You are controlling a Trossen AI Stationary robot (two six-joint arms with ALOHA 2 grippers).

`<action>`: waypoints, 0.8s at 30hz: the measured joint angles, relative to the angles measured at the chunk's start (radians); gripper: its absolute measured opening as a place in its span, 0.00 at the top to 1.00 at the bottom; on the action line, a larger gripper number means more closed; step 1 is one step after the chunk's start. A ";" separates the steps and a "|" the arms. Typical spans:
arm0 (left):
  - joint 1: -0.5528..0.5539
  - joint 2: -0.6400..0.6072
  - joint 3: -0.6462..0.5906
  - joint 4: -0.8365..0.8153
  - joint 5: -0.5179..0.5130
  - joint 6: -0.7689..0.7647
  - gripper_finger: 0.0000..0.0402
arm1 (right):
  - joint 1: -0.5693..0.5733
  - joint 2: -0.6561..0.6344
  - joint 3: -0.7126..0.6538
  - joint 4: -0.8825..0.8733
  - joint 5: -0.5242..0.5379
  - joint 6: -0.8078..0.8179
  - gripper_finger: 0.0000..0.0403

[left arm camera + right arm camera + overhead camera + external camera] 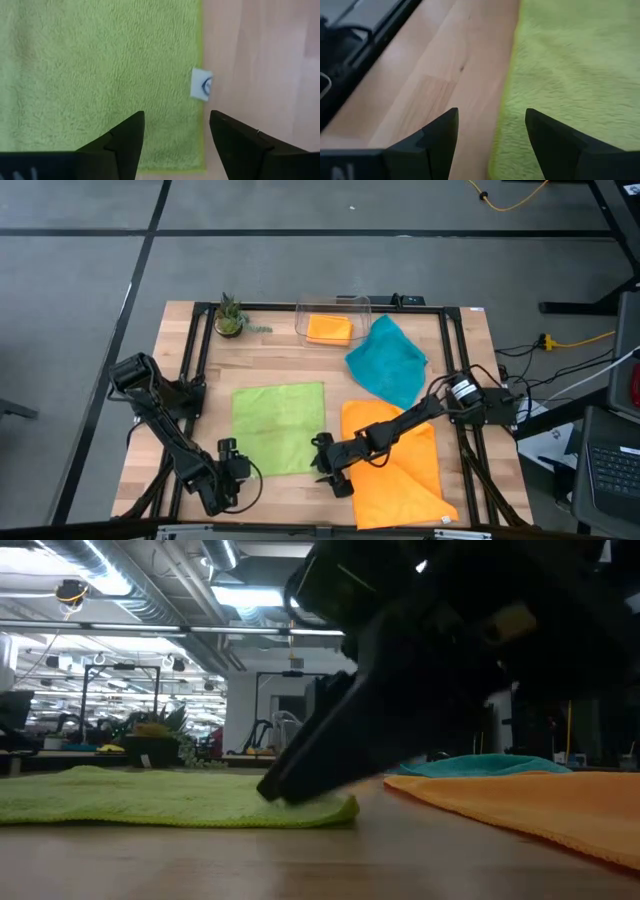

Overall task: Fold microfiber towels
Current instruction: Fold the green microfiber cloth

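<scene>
Two open grippers, left (pixel 243 470) and right (pixel 322 465), flank lime towel (pixel 279 426) on wooden bench (pixel 190 430); white tag (pixel 201 84) unreadable.

Lighting is even and bright overhead; my arms throw only soft, short shadows on the table (pixel 300 370). Ceiling lights (pixel 250 595) glare white in the low view, where my arm looms dark, close and blurred. Both wrist views are soft, the lime green towel (pixel 100 70) fairly crisp, my fingers (pixel 440 135) dark silhouettes.
</scene>
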 joint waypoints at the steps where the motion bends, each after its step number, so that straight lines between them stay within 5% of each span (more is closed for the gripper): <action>1: -0.002 0.005 -0.002 -0.001 0.005 0.000 0.45 | 0.000 0.007 0.008 -0.025 0.001 -0.003 0.42; 13: -0.021 0.072 -0.009 0.020 0.012 -0.002 0.49 | 0.001 0.022 0.036 -0.115 0.049 0.068 0.46; 24: -0.021 0.075 -0.011 0.046 0.001 -0.084 0.89 | 0.002 0.023 0.034 -0.131 0.063 0.098 0.75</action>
